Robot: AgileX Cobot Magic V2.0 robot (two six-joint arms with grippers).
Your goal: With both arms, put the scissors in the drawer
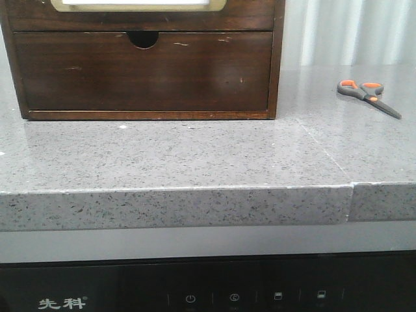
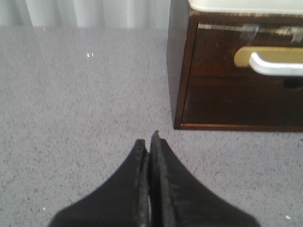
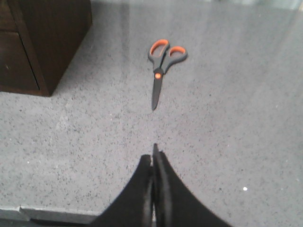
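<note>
Right tool (image 3: pixel 153 153) is pressed closed, holding nothing, above the grey table (image 3: pixel 236 142), pointed at the scissors (image 3: pixel 160 71) lying flat beyond it, apart from the cabinet. Left tool (image 2: pixel 150 140) is also closed and empty, near the drawer (image 2: pixel 265 61), which looks shut. Likely risk: the thin scissors could slide on the smooth table when pinched

the scissors (image 1: pixel 368 95) (image 3: pixel 162 67) lie flat and closed on the counter (image 1: pixel 195 156) toward its right edge, dark grey handles with orange-lined loops pointing to the back edge, short grey blades angled toward the front right. the drawer (image 1: pixel 138 5) (image 2: pixel 265 61) is shut, dark brown with a pale panel in a cream rounded frame, near the back left.
</note>
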